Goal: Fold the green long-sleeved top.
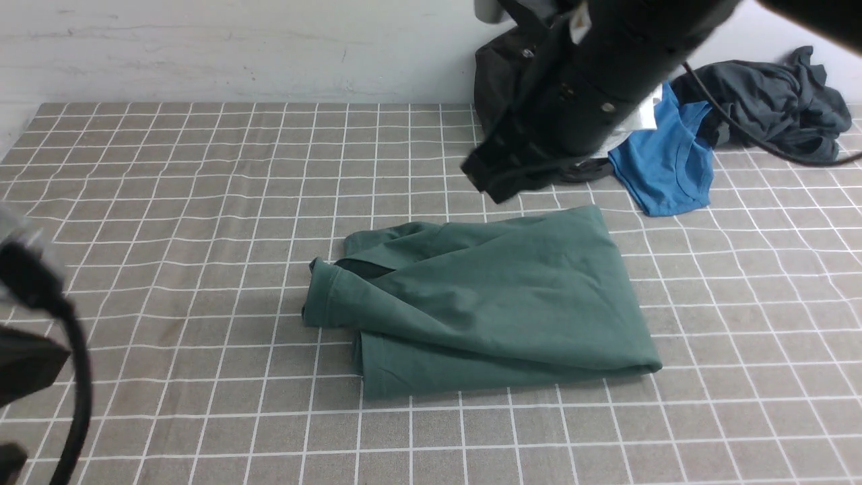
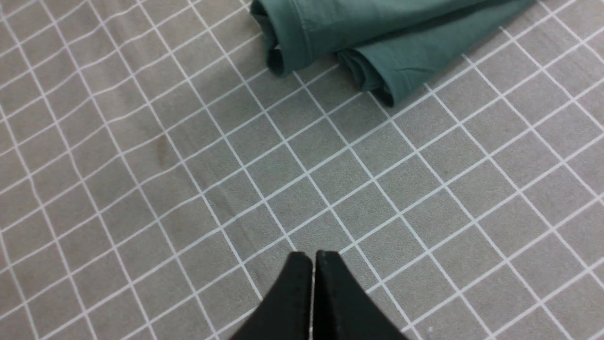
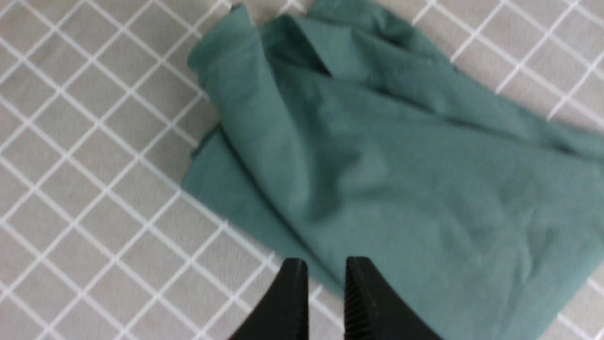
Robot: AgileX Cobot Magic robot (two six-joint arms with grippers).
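- Top [image 1: 498, 296]: soft matt green knit cloth, smooth, with stitched hems.
- Counter [image 1: 168, 202] cover: matt grey woven cloth with a white grid, slightly rippled.
- Right gripper [image 3: 325, 274]: matt black plastic jaws, ridged inner faces.
- Left gripper [image 2: 313, 264]: matt black plastic.

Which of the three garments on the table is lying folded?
The green long-sleeved top in the middle lies folded flat. The blue top and the dark grey garment lie crumpled at the far right.

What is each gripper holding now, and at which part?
Nothing is held. The left gripper is shut over bare cloth; the right gripper hangs slightly parted above the green top, not gripping it.
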